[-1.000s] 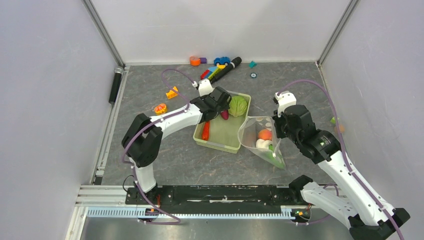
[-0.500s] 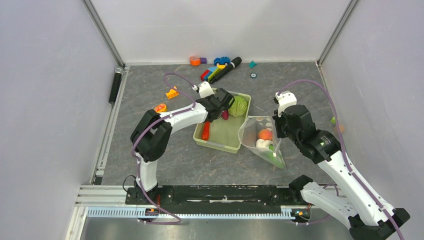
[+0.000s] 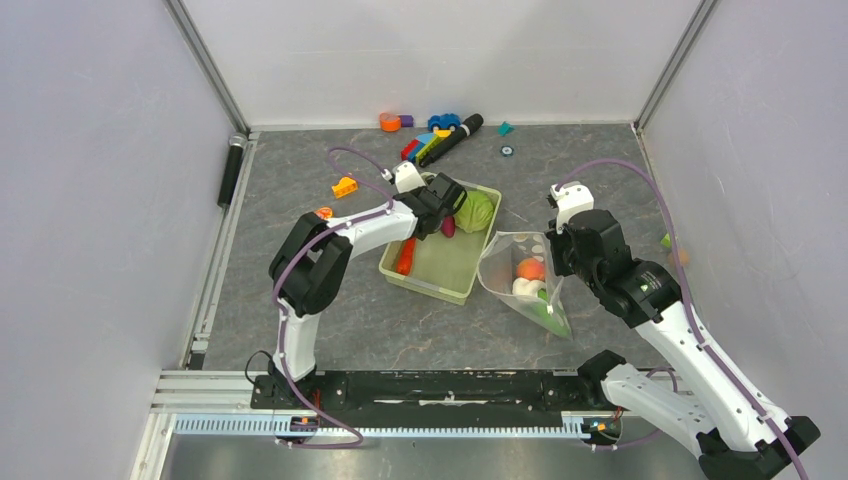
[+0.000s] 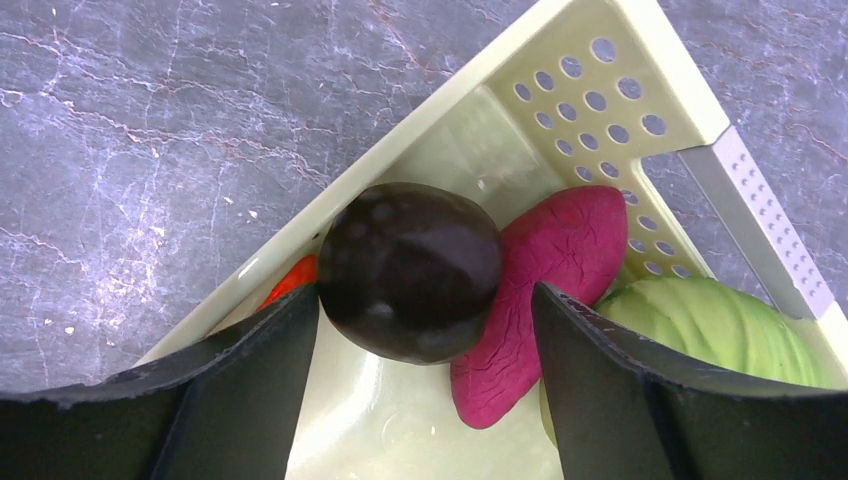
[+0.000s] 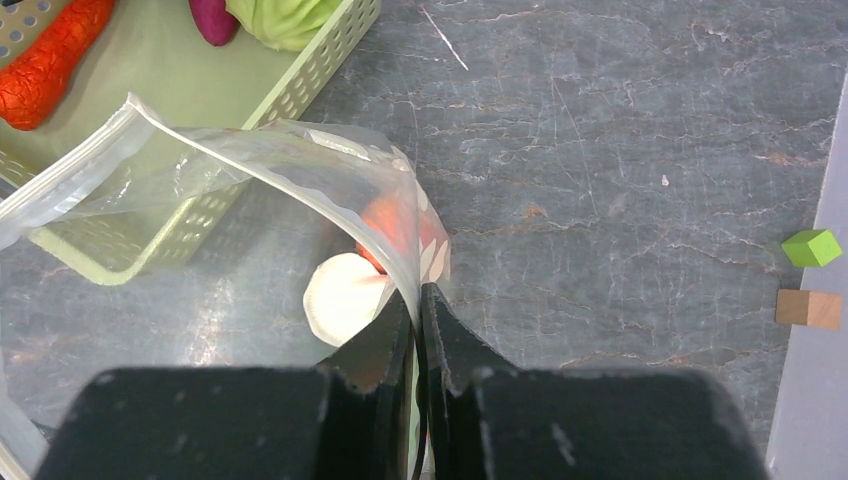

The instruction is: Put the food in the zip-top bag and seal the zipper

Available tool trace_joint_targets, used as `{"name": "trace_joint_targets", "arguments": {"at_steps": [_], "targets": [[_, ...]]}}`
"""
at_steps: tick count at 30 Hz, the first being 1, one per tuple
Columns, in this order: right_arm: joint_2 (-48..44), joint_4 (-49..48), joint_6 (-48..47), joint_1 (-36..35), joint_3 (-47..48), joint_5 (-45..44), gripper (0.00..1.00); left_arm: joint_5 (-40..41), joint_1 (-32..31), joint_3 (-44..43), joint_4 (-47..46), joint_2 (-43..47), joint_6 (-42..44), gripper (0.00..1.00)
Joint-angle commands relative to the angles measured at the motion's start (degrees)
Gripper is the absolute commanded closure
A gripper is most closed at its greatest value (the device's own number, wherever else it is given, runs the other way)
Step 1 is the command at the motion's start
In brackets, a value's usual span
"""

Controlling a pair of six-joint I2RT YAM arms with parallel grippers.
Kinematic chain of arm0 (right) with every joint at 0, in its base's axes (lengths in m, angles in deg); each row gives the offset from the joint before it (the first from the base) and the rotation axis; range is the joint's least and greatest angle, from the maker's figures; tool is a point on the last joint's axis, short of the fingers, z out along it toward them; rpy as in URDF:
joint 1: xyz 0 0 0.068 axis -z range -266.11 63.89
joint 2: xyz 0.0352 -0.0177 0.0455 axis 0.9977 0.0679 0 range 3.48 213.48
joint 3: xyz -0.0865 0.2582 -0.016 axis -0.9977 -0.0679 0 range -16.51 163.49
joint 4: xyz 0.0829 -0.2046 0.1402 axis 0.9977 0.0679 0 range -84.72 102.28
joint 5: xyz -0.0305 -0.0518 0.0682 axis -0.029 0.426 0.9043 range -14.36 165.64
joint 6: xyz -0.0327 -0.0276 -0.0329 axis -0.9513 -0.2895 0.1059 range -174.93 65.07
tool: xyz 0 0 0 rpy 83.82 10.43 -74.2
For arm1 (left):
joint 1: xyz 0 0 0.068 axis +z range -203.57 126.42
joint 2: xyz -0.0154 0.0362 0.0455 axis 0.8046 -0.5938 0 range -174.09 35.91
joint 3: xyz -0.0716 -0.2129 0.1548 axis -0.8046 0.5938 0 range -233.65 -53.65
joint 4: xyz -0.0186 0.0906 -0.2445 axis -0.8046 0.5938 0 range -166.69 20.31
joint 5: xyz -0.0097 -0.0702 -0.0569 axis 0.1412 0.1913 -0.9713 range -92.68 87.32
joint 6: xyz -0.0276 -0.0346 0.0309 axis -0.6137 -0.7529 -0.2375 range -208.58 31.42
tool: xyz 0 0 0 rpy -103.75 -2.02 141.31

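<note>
In the left wrist view a dark maroon ball (image 4: 410, 272) lies in a corner of the pale green basket (image 4: 620, 40). It rests against the purple eggplant (image 4: 560, 270), with the cabbage (image 4: 720, 330) to the right and a sliver of carrot (image 4: 290, 282) behind. My left gripper (image 4: 425, 300) is open, one finger on each side of the ball. My right gripper (image 5: 418, 300) is shut on the upper edge of the zip-top bag (image 5: 250, 160), holding its mouth up. The zipper (image 5: 70, 180) runs along that edge. Inside the bag are the peach (image 3: 530, 268), white piece (image 3: 522, 287) and cucumber (image 3: 548, 312).
The basket (image 3: 432, 285) sits just left of the bag (image 3: 505, 262). Building-block toys (image 3: 440, 135) lie along the back wall and an orange piece (image 3: 345, 186) lies left of the basket. Green (image 5: 812, 247) and brown (image 5: 808, 308) blocks sit by the right wall.
My left gripper has reached further into the basket's far corner and its jaws have narrowed a little. The basket has shifted slightly. The right arm and bag have not moved.
</note>
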Motion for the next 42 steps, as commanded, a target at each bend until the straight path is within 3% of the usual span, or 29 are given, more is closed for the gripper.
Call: {"name": "trace_joint_targets", "arguments": {"at_steps": [1, 17, 23, 28, 42], "targets": [[-0.34, -1.39, -0.92, 0.18, -0.18, -1.36, 0.89, 1.44, 0.4, -1.89, -0.81, -1.27, -1.91, 0.2], [-0.72, -1.38, -0.89, 0.23, -0.27, -1.24, 0.89, -0.6, 0.34, -0.5, -1.12, 1.23, 0.3, 0.57], [-1.08, -1.42, -0.89, 0.24, -0.34, -1.68, 0.89, -3.81, -0.08, 4.16, -6.01, 7.97, 5.55, 0.61], [-0.97, -1.48, -0.9, 0.2, -0.37, -2.01, 0.89, -7.54, -0.72, 12.73, -15.59, 16.09, 12.05, 0.65], [0.39, -1.52, -0.89, 0.21, 0.04, -0.94, 0.89, -35.64, -0.89, 26.14, -34.15, 35.84, 31.22, 0.67]]}}
